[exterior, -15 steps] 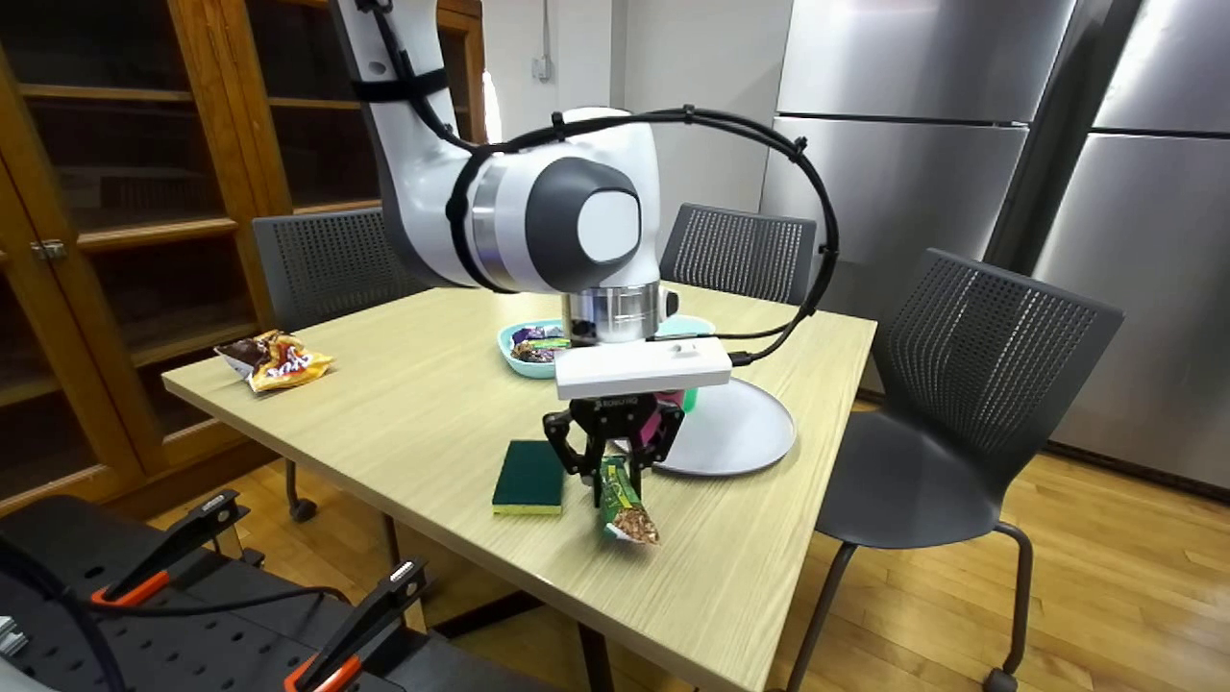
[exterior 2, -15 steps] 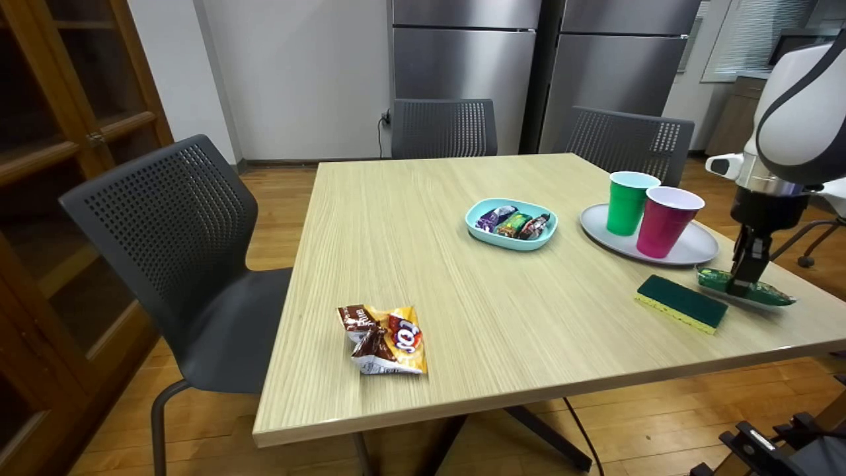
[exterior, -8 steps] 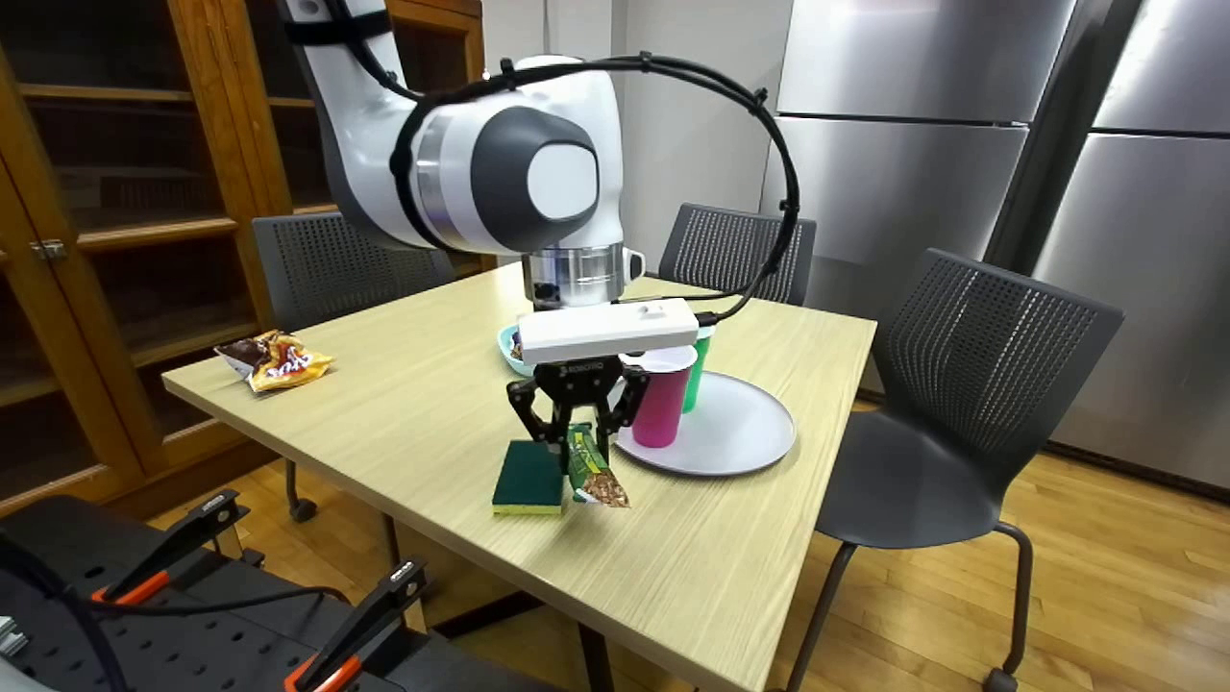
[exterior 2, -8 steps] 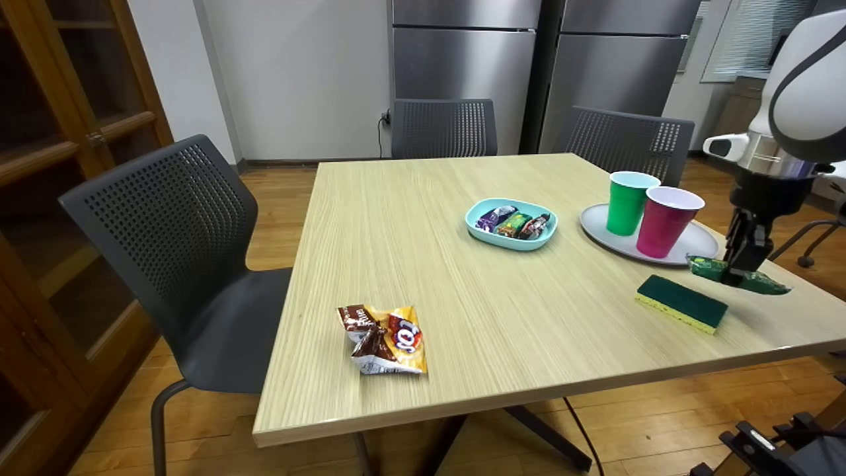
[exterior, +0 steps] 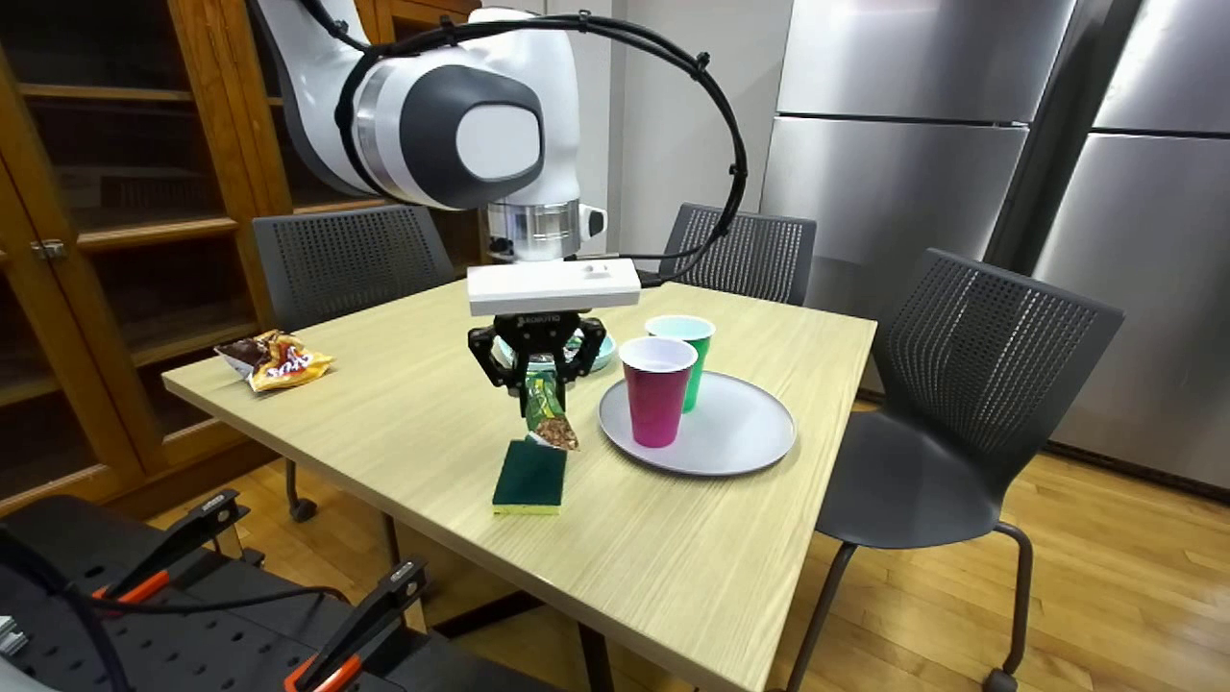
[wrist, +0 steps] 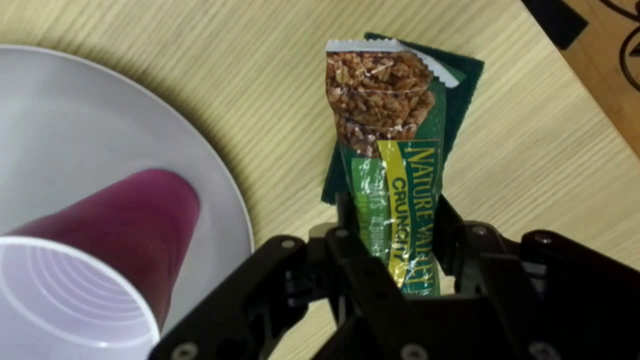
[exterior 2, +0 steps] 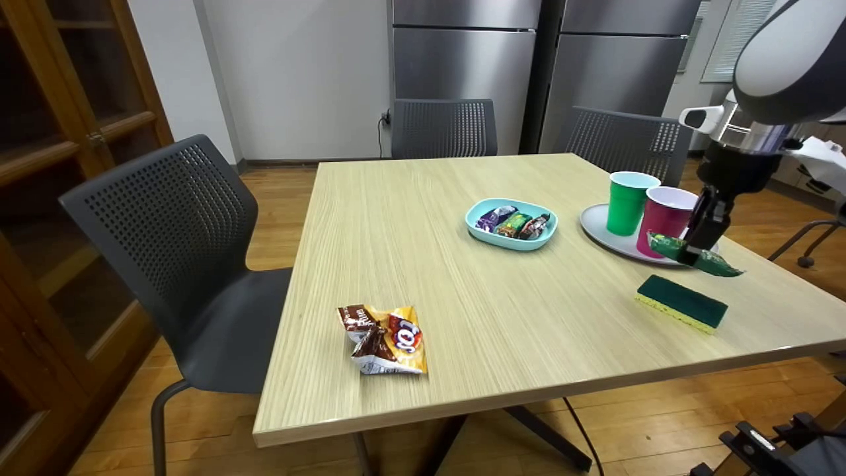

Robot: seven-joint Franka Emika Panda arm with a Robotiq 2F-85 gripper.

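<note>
Upward and leftward in both exterior views, against a second ago, have gone the black two-fingered robot hand [exterior: 542, 398] and, with it, the slim granola bar [wrist: 392, 170] in a shiny green wrapper; the bar, low over the pale rectangular wood-grain counter [exterior 2: 396, 258] earlier, now hangs clear above it; the things around lie where they lay. The hand is clamped on the bar, one finger against each long side; in the wrist view the bar runs from lower centre to upper centre of the frame, its brown oat picture and white crimped end uppermost, the words NATURE VALLEY and CRUNCHY legible.

Just below the bar, at lower centre of the frame in an exterior view, lies the flat rectangular scouring sponge [exterior: 530, 476], dark green over yellow; in the wrist view the bar hides part of it; right of centre in an exterior view, the round flat grey plate [exterior: 745, 432] bears the tall magenta plastic cup [exterior: 656, 408], white inside, and the tall green plastic cup [exterior: 702, 361] just beside it. Also right of centre in an exterior view, the pale turquoise rounded bowl [exterior 2: 505, 245] holds small shiny wrapped snacks [exterior 2: 512, 225]; the crumpled yellow-and-brown snack bag [exterior 2: 390, 340] lies at lower centre of that frame; dark grey perforated-back chairs [exterior 2: 158, 244] stand about the counter; brushed-steel fridges [exterior: 894, 192] stand at upper right in an exterior view.
</note>
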